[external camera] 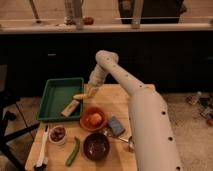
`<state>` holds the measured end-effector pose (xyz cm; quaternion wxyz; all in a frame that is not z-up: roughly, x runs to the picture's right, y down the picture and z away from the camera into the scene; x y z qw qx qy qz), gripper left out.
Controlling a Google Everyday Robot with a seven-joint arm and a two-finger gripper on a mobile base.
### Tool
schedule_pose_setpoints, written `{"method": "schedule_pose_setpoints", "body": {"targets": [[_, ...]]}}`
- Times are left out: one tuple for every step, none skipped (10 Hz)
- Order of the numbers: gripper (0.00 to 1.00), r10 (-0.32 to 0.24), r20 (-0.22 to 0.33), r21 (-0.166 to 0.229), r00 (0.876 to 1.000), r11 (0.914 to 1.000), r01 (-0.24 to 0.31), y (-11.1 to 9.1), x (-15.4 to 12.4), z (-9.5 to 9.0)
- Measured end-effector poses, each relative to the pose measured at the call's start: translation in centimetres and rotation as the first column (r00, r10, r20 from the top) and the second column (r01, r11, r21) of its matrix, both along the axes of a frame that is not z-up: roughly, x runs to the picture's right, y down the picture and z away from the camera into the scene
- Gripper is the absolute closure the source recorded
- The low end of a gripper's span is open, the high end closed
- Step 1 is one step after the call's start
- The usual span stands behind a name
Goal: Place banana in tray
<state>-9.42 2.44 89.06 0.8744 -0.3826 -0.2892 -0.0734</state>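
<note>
The banana (80,96) is small and yellow and hangs at the right rim of the green tray (54,90), just above it. My gripper (89,93) is at the end of the white arm that reaches down from the right. It is shut on the banana's right end. A pale tan block (71,107) lies in the tray's near right corner, just below the banana.
On the wooden table (145,92) are an orange bowl (93,120) holding a round fruit, a blue sponge (116,125), a dark bowl (96,146), a spoon (125,140), a long green vegetable (73,151), a small white bowl (57,134) and a white brush (42,150).
</note>
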Motion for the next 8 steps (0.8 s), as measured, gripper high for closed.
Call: {"method": "schedule_pose_setpoints", "body": {"targets": [[1.00,-0.008,0.000,0.002,1.000,1.0000,0.008,-0.2,-0.3,-0.1],[1.00,-0.018,-0.002,0.007,1.000,0.9998,0.018,-0.5,-0.6,-0.3],[1.00,-0.023,-0.005,0.013,1.000,0.9996,0.023,-1.1,-0.7,-0.6],[1.00,-0.027,-0.008,0.021,1.000,0.9994,0.027,-1.6,-0.5,-0.9],[1.00,-0.031,-0.012,0.030,0.999,0.9991,0.031,-2.1,-0.4,-1.2],[1.00,-0.033,-0.013,0.037,0.999,0.9988,0.033,-2.5,-0.5,-1.4],[1.00,-0.035,-0.012,0.041,0.999,0.9986,0.035,-2.7,-0.6,-1.6],[1.00,-0.036,-0.011,0.045,0.999,0.9983,0.036,-3.0,-0.5,-1.8]]}}
